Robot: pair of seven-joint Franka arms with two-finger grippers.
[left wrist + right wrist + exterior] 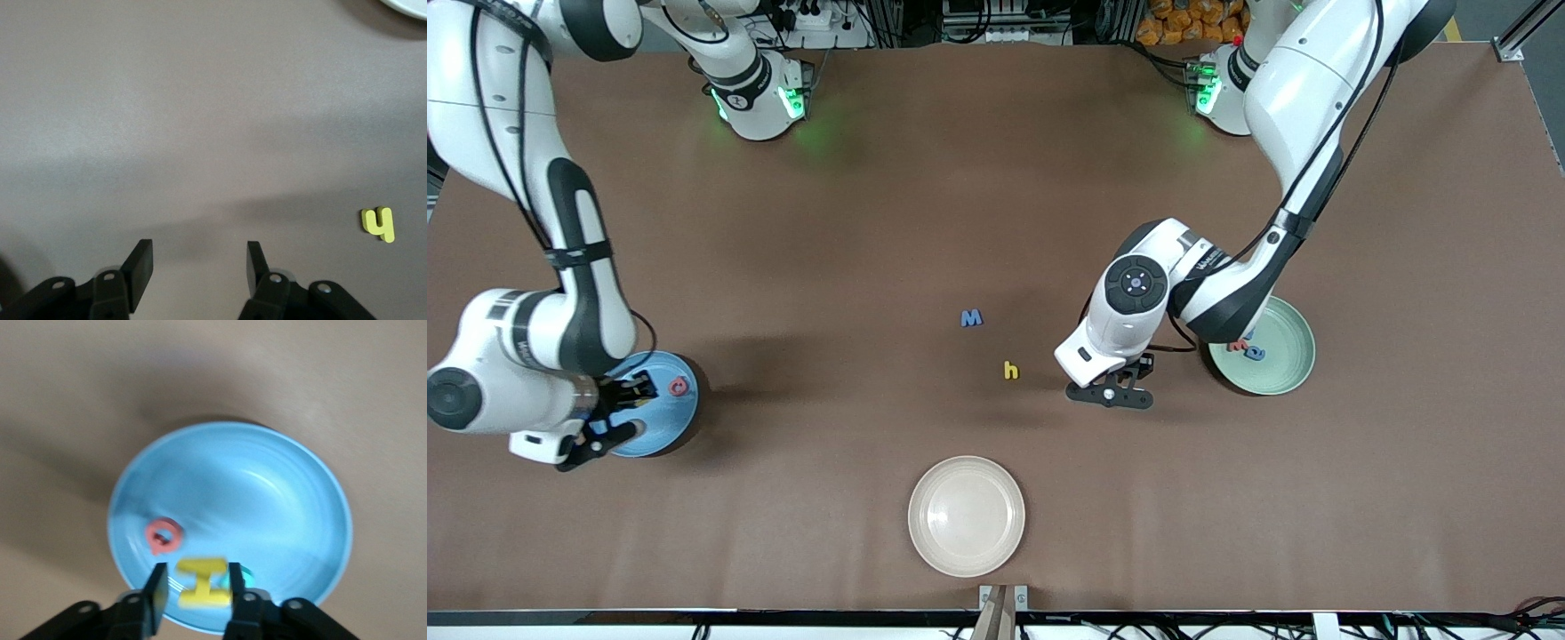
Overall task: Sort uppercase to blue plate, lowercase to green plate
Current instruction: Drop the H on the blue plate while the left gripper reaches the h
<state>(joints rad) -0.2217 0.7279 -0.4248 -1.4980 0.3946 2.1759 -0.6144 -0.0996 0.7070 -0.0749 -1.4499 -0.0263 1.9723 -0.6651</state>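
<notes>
My right gripper hangs over the blue plate, jaws open. In the right wrist view the yellow uppercase H sits loose between the fingers over the blue plate, beside the red Q and a sliver of a teal letter. The red Q lies in the plate. My left gripper is open and empty over bare table, beside the yellow lowercase h. A blue M lies farther from the camera. The green plate holds a red letter and two blue ones.
A cream-white plate sits near the table's front edge; its rim shows in the left wrist view. The left arm's elbow hangs over part of the green plate. The table is covered in brown cloth.
</notes>
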